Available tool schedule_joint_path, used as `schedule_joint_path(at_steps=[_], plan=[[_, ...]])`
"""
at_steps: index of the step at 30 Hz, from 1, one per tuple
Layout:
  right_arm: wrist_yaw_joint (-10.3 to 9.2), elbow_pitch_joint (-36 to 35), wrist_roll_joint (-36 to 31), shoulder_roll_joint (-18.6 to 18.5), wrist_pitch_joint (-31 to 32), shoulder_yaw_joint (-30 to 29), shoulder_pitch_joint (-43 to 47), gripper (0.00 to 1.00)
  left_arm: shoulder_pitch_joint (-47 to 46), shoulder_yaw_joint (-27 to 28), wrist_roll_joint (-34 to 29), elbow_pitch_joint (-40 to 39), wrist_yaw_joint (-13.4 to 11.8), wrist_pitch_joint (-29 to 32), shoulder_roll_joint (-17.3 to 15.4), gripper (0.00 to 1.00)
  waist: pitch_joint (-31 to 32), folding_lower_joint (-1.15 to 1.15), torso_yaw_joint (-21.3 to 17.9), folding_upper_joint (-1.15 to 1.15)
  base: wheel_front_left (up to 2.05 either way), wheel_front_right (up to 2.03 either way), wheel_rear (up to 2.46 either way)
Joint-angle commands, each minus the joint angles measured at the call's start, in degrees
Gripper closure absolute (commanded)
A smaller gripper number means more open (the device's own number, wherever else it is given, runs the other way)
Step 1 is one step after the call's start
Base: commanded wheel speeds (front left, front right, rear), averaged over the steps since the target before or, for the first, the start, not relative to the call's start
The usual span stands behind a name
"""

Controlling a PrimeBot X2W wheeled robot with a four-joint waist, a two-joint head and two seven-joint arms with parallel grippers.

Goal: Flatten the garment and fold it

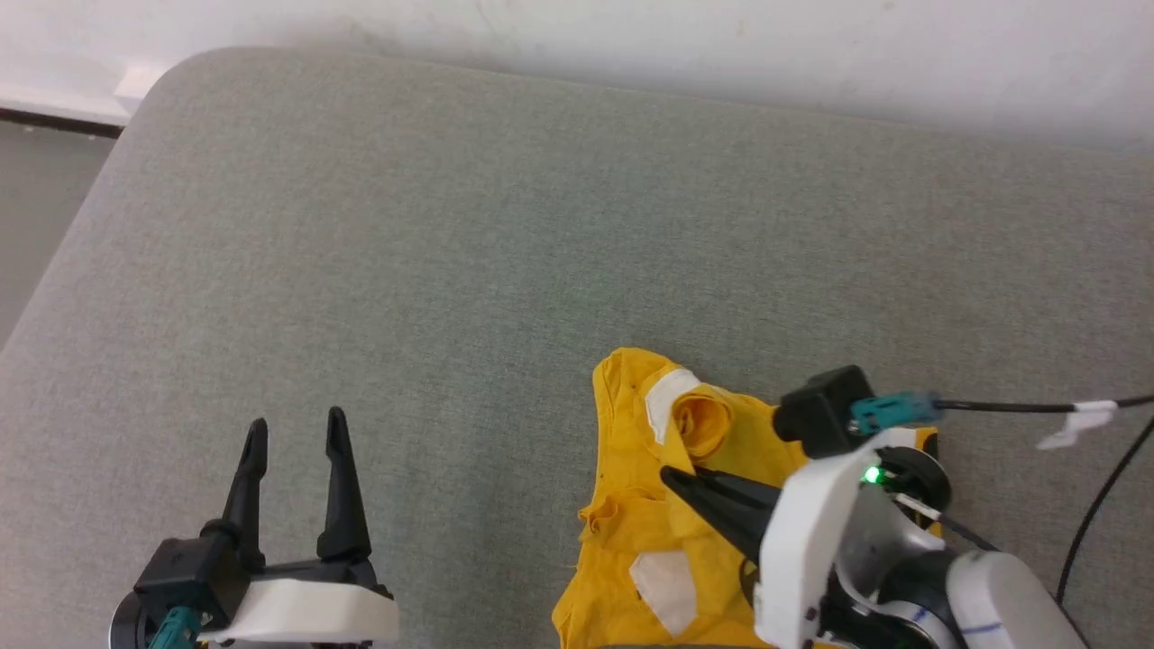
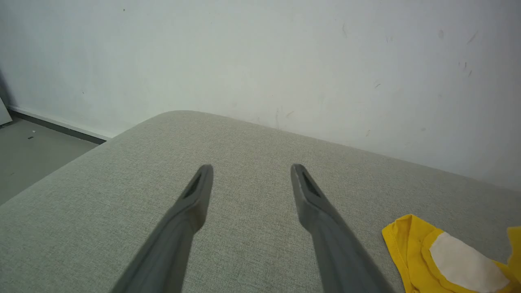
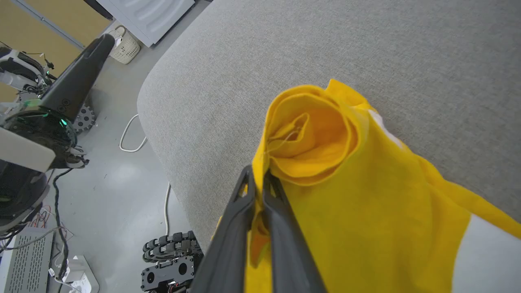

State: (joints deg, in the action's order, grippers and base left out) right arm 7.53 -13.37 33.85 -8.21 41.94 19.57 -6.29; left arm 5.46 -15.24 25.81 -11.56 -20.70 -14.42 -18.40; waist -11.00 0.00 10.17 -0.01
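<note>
Garment crumpled at near edge of grey bench, not yet flattened, nothing folded; pinched between pressed fingers of right gripper; left gripper spread, empty, well apart.

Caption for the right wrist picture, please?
Right gripper shut on a rolled fold of the yellow garment, grey cushion behind.
</note>
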Motion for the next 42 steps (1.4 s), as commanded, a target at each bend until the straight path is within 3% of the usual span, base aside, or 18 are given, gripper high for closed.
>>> schedule_joint_path(at_steps=[1,10,11,12,13,14,20,26,34,39,42], plan=[[-0.04,1.3,-0.9,0.4,-0.7,1.1,-1.9,1.0,-1.0,-0.1,0.5,0.4,0.4,-0.4,0.5,0.0,-0.7,0.0,0.8,0.01,0.0,0.0,0.0],[-0.04,14.5,-6.9,3.3,-2.0,4.4,-6.6,1.0,-2.0,0.2,0.4,2.2,1.5,-0.5,2.4,0.0,-1.6,0.0,1.8,0.01,0.0,0.0,0.0],[-0.04,16.5,-8.0,3.6,-2.0,4.8,-7.0,0.93,-2.2,0.2,0.4,2.4,1.7,-0.5,2.6,0.0,-1.6,0.0,1.8,0.01,0.0,0.0,0.0],[-0.04,18.5,-9.1,4.0,-2.1,4.9,-7.4,0.65,-2.3,0.1,0.3,2.7,1.8,-0.5,2.9,0.0,-1.6,0.0,1.8,0.01,0.0,0.0,0.0],[-0.04,20.5,-10.3,4.3,-2.1,5.3,-7.9,0.1,-2.4,0.1,0.3,2.9,2.1,-0.5,3.1,0.0,-1.6,0.0,1.9,0.01,0.0,0.0,0.0],[-0.04,22.4,-11.3,4.6,-2.2,5.4,-8.3,0.0,-2.6,0.0,0.3,3.2,2.3,-0.5,3.3,0.0,-1.5,0.0,2.0,0.01,0.0,0.0,0.0],[-0.04,26.9,-12.6,5.3,-4.7,7.1,-10.9,0.0,-3.1,-0.1,0.1,4.5,3.2,-0.6,4.2,0.0,-1.2,0.0,1.9,0.01,0.0,0.0,0.0],[-0.04,20.5,-9.5,5.2,-4.1,6.2,-11.5,0.0,-2.4,0.8,-0.1,5.0,3.7,-0.6,4.6,0.0,-0.8,0.0,0.0,0.01,0.0,0.0,0.0],[-0.04,4.0,-10.2,0.0,-2.6,-10.6,-1.5,0.0,-1.8,1.6,-0.5,4.6,4.2,-0.6,4.8,0.0,-1.0,0.0,-2.5,0.01,0.0,0.0,0.0],[-0.04,-2.5,-11.4,0.9,-2.1,-20.4,7.0,0.0,-1.9,1.9,-0.8,4.2,4.4,-0.6,4.8,0.0,-1.8,0.0,-3.5,0.01,0.0,0.0,0.0],[-0.04,-3.2,-12.2,1.4,-2.1,-21.9,9.4,0.0,-2.1,1.7,-0.9,4.2,4.6,-0.6,4.8,0.0,-2.2,0.0,-3.6,0.01,0.0,0.0,0.0]])
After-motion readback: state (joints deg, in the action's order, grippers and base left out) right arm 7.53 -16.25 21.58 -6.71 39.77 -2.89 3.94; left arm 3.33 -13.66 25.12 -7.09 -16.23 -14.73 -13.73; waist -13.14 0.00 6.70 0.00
